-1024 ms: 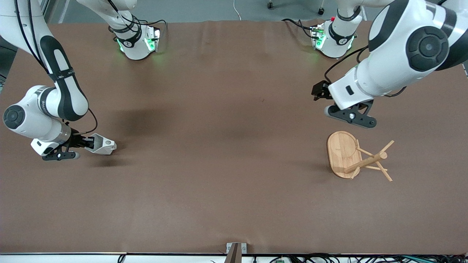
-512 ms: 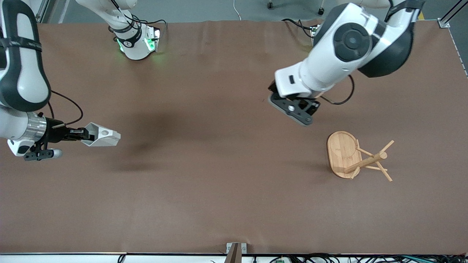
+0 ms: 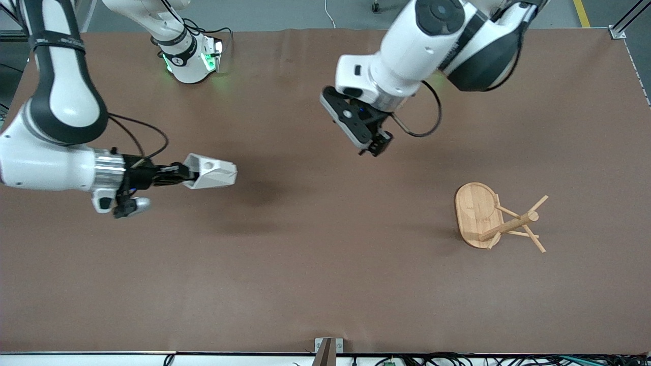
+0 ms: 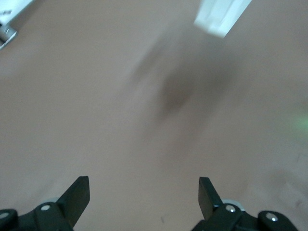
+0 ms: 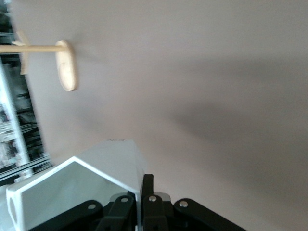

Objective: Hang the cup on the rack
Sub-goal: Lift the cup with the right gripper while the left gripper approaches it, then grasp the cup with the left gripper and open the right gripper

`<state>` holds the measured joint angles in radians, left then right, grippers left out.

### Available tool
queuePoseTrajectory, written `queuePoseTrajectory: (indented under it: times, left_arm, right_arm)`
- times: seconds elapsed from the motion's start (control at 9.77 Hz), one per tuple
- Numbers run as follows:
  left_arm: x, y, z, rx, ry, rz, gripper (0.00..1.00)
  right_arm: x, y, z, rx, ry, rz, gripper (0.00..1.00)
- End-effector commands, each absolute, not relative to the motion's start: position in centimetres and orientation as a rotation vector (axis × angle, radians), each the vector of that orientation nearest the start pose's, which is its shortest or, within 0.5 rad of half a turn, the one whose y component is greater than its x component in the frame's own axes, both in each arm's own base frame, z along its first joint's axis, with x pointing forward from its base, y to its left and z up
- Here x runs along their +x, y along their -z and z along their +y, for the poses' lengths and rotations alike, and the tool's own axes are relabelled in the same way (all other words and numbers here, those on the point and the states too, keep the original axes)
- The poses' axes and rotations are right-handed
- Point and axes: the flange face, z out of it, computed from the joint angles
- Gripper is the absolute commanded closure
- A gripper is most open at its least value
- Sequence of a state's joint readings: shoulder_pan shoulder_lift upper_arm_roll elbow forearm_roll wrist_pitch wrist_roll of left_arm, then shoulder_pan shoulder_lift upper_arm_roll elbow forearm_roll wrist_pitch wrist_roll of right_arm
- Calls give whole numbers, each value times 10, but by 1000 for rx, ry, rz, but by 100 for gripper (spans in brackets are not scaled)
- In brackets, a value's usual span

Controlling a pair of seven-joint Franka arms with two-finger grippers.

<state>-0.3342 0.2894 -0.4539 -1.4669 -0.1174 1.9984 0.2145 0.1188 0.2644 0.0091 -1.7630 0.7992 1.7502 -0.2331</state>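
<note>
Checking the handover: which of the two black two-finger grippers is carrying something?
The right gripper, over the right arm's end of the table, is shut on the small white faceted cup. The left gripper hangs open and empty over the brown table.

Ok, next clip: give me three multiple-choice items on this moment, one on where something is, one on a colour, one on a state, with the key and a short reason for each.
1. Where does the rack stand?
A. Toward the left arm's end of the table
B. Toward the right arm's end of the table
C. Between the two arm bases

2. What colour is the cup?
A. Blue
B. White
C. Black

3. What state is the right hand in?
A. Open over the rack
B. Open, holding nothing
C. Shut on the cup, which is off the table

Key:
1. A: the front view shows the bamboo-coloured rack on the brown table at that end.
2. B: both the front and right wrist views show it white and faceted.
3. C: its fingers pinch the cup's wall, and the cup's shadow lies apart on the table; the left hand is open over bare table.
</note>
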Motion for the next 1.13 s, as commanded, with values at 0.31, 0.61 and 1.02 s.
queuePoseTrajectory:
  times: [0.31,0.61,1.02]
  left_arm:
    - [468,-532,-512,-3032,489,1708,0]
    - [466,-524,-525,-3024,555,1755,0]
    - [478,-504,-531,-2946,659,1867,0]
  right_arm:
    - [564,-436,235,-2098,-328,-151,99]
    - [560,-444,244,-2040,-346,-155,99]
    - [552,-463,245,-1949,-381,-170,99]
